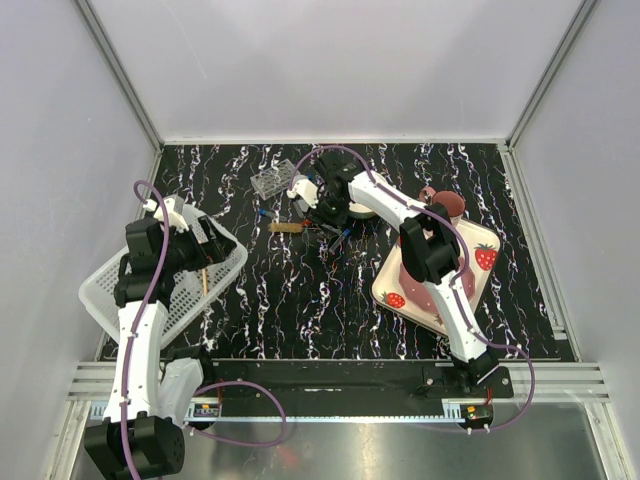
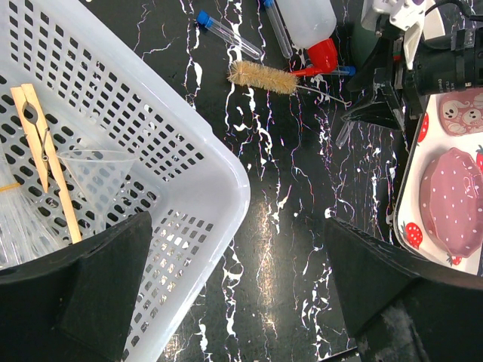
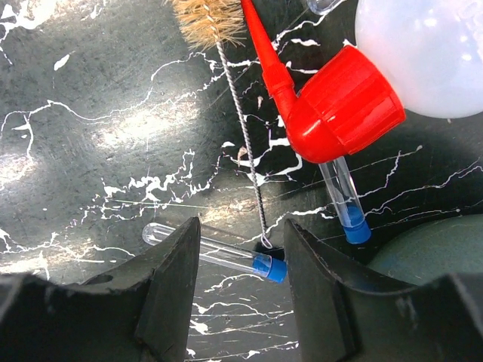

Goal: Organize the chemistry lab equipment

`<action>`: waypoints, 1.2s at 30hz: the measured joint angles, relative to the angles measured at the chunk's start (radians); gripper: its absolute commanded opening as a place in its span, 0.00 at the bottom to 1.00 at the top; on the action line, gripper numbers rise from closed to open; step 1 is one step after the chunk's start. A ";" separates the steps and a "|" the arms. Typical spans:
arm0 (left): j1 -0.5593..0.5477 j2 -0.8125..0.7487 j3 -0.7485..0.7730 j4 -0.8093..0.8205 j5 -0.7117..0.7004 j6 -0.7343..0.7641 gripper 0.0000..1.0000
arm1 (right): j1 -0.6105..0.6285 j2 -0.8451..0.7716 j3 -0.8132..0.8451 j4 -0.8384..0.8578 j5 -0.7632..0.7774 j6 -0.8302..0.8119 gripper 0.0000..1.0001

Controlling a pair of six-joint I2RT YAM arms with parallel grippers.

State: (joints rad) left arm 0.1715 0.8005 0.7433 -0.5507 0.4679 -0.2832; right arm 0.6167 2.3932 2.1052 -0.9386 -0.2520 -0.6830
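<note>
Aluminium rail [image 1: 570, 380] nearest, along near edge. Black white-veined table [image 1: 300, 300], pale walls [image 1: 330, 70] around. Left gripper [image 2: 238, 226] wide open above white basket [image 2: 192, 132]. Right gripper [image 3: 241, 226] jaws apart, straddling blue-capped tube [image 3: 226, 255].

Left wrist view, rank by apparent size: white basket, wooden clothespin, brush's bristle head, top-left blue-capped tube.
1. white basket
2. wooden clothespin, though it sits nearer the camera, so its lead is unsure
3. bristle head and blue-capped tube look alike in length; not ranked
</note>
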 measured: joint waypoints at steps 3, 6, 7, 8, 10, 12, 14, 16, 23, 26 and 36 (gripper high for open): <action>0.000 0.000 0.000 0.000 0.000 0.000 0.99 | 0.000 0.006 0.002 0.000 0.001 -0.001 0.52; 0.000 0.000 0.000 0.000 0.000 0.000 0.99 | 0.001 0.013 0.004 -0.001 0.002 -0.001 0.51; 0.000 0.000 0.000 0.000 0.000 0.000 0.99 | 0.001 0.015 0.005 -0.001 0.003 -0.001 0.51; 0.000 0.000 0.000 0.000 0.000 0.000 0.99 | 0.001 0.015 0.006 -0.001 0.004 -0.001 0.51; 0.000 0.000 0.000 0.000 0.000 0.000 0.99 | 0.001 0.017 0.009 -0.002 0.005 -0.001 0.50; 0.000 0.000 0.000 0.000 0.000 0.000 0.99 | 0.002 0.019 0.012 -0.001 0.005 -0.001 0.50; 0.000 0.000 0.000 0.000 0.000 0.000 0.99 | 0.002 0.023 0.014 -0.001 0.005 -0.001 0.49; 0.000 0.000 0.000 0.000 0.000 0.000 0.99 | 0.002 0.028 0.015 -0.001 0.005 -0.001 0.48; 0.000 0.000 0.000 0.000 0.000 0.000 0.99 | 0.002 0.032 0.015 -0.001 0.005 -0.001 0.46; 0.000 0.000 0.000 0.000 0.000 0.000 0.99 | 0.002 0.032 0.015 -0.001 0.005 -0.001 0.45; 0.000 0.000 0.000 0.000 0.000 0.000 0.99 | 0.004 0.045 0.016 0.000 0.006 -0.005 0.43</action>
State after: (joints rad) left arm 0.1715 0.8005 0.7433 -0.5507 0.4683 -0.2832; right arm 0.6209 2.4382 2.1216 -0.9386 -0.2462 -0.6880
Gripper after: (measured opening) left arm 0.983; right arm 0.440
